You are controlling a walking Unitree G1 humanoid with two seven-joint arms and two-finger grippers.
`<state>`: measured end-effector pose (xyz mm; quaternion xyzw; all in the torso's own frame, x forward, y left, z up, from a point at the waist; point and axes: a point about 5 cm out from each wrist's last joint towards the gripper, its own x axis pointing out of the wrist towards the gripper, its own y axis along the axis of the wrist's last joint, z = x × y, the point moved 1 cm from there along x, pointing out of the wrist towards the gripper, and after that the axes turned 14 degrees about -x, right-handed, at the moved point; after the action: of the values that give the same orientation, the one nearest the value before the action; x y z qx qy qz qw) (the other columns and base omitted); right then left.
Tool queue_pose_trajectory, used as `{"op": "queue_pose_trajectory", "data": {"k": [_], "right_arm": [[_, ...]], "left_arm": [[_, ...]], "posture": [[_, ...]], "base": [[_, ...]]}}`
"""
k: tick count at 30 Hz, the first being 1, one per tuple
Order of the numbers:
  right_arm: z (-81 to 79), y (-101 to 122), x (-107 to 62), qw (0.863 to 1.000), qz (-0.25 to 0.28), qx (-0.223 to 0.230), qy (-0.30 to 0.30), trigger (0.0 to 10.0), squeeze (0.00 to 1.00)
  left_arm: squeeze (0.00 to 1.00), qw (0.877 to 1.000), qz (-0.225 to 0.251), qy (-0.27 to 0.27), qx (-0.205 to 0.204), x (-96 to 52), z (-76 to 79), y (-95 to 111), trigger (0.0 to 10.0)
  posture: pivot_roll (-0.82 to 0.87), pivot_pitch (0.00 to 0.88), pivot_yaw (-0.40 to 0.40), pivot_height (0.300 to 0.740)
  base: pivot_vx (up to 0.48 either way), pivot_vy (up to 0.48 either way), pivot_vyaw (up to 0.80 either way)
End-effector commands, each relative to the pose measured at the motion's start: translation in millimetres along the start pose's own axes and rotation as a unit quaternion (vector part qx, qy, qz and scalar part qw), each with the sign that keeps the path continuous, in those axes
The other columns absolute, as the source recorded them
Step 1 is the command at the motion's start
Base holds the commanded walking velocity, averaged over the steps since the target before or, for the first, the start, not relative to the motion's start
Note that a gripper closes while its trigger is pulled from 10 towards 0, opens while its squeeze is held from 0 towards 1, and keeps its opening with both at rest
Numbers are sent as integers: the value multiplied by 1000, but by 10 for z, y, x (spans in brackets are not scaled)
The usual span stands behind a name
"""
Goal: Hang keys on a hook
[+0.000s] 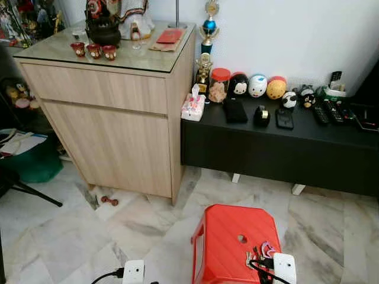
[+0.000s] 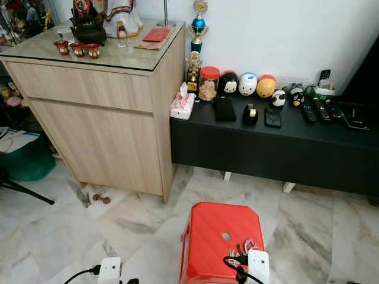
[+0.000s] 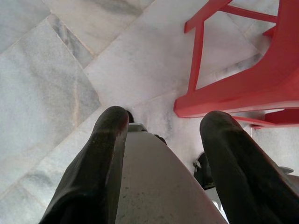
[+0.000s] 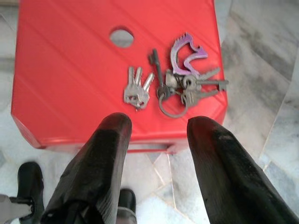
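**Inspector A:** We find the keys [image 4: 173,84] lying flat on top of the red stool [image 4: 70,74], near the edge closest to us, just beside the round hole in its seat. They form a loose bunch: a small cluster of silver keys, a dark long key, a ring, and a purple comb-shaped fob. Nothing has been lifted.

**Inspector B:** Agreed. And the right gripper [image 4: 156,140]?

**Inspector A:** It hangs above the stool's near edge, short of the keys, its two black fingers spread wide with nothing between them. No contact with the bunch.

**Inspector B:** We note the left gripper [image 3: 161,154] low over the marble floor [image 3: 46,93] beside the stool's leg, fingers likewise parted and holding nothing. We judge it idle.

**Inspector A:** As to the hook, we can identify none. Ahead stand a wooden cabinet [image 1: 112,118] and a black low bench [image 1: 278,148] carrying small ornaments and remotes against a white wall; no hook can be made out there.

**Inspector B:** Our assessment, then: the task is at its opening. The pick-up is not yet done; locating the hook, carrying and hanging all remain.
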<state>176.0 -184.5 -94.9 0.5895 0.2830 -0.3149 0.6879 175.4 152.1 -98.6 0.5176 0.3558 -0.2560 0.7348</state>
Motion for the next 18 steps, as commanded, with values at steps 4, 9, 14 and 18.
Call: {"op": "queue_pose_trajectory", "data": {"k": [4,9,14,18], "right_arm": [[64,79,2,999,30,-13,-23,10000,0],[155,776,117,992,124,-20,-32,10000,0],[190,1118,93,978,201,-28,-44,10000,0],[177,1384,27,960,274,-39,-50,10000,0]], "left_arm": [[0,1000,-24,4,-4,-27,-19,-129,10000],[0,1000,-24,4,-4,-29,-20,-136,10000],[0,1000,-26,4,-2,-34,-23,-151,10000],[0,1000,-28,3,-2,-39,-23,-169,10000]], "posture": [[37,0,-81,740],[32,0,-82,740],[29,0,-82,740],[31,0,-87,740]], "base": [[0,0,0],[0,0,0],[0,0,0],[0,0,0]]}}
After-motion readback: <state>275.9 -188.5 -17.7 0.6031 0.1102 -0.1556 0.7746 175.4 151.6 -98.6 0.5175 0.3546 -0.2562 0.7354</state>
